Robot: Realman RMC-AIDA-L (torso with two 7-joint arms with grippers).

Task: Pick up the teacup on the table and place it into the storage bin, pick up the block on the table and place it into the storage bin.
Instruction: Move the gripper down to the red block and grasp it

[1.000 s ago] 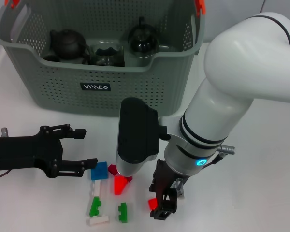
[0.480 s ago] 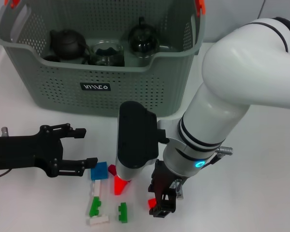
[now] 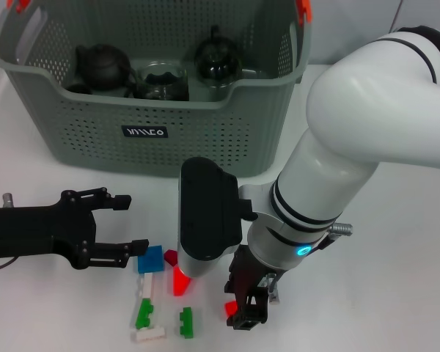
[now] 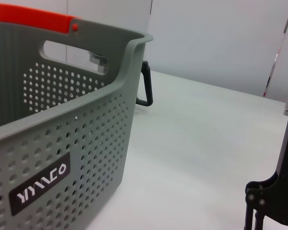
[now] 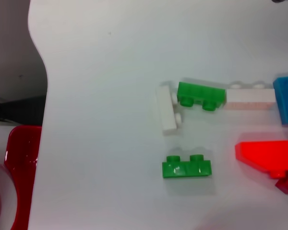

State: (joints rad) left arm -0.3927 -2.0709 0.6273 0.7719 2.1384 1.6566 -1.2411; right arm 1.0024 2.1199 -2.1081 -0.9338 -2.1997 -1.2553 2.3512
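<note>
Since the frames 1.0 s and 0.5 s ago, the right arm has crept slightly down; the right claw (image 3: 248, 312) now sits low over the white tabletop (image 3: 396, 279), pinching a small red block (image 3: 232, 309) as far as I can judge from the head view. The left arm has not shifted; the left claw (image 3: 125, 224) hangs spread just beside the blue square brick (image 3: 150, 259).

Step in hand, my judgement: block pick. No teacup is left on the tabletop, and dark teaware already sits inside the large grey-green perforated plastic storage bin (image 3: 161, 132), so that half looks done.

Next move req.: confirm grip on the red block, lift straight up clear of the loose bricks, carry over the near bin wall, release inside. Risk: the bulky wrist housing could clip the rim.

View diffs:
- Right wrist view: shows a green two-stud brick (image 5: 187, 166), a second green brick (image 5: 201, 96) touching a white bar (image 5: 167, 114), and a red wedge piece (image 5: 265, 154), all apart from the claw.
- Left wrist view: shows the bin's orange handle clip (image 4: 33, 19) and black label (image 4: 41, 184); no bricks.
- Head view only: both arms together.
</note>
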